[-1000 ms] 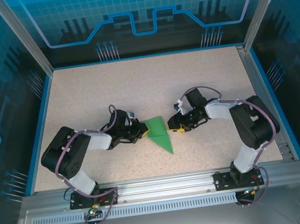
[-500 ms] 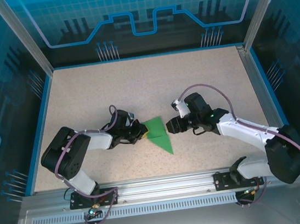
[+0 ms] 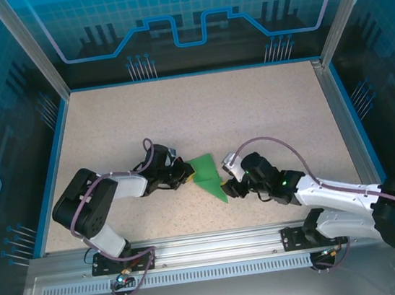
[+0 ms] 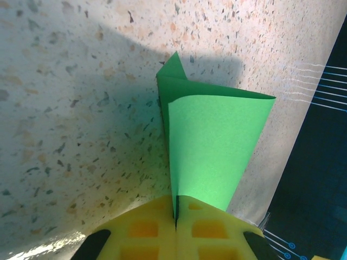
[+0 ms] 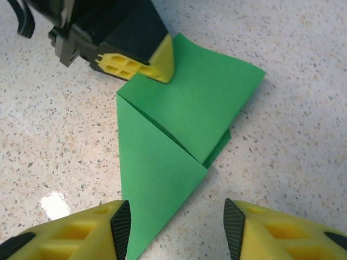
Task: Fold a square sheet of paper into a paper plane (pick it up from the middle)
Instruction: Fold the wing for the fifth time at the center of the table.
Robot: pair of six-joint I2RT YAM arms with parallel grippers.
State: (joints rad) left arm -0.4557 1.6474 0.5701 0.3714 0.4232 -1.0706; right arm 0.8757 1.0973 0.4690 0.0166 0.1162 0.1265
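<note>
– Green paper sheet [image 3: 208,175], where's it sitting?
– Folded into a pointed wedge and laid mid-tabletop [image 3: 200,111], between the two claws. One edge is pinched by the left claw [image 3: 185,180], pads pressed tight on it, and the top flap is curled up a bit.
– And the right claw [image 3: 228,185]?
– Spread apart, held low just beside the sheet's pointed tip, nothing gripped.

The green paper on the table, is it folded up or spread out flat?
Folded. The thin bright green paper sheet lies in overlapping layers with sharp creases, narrowing to a point, not one flat square.
</note>
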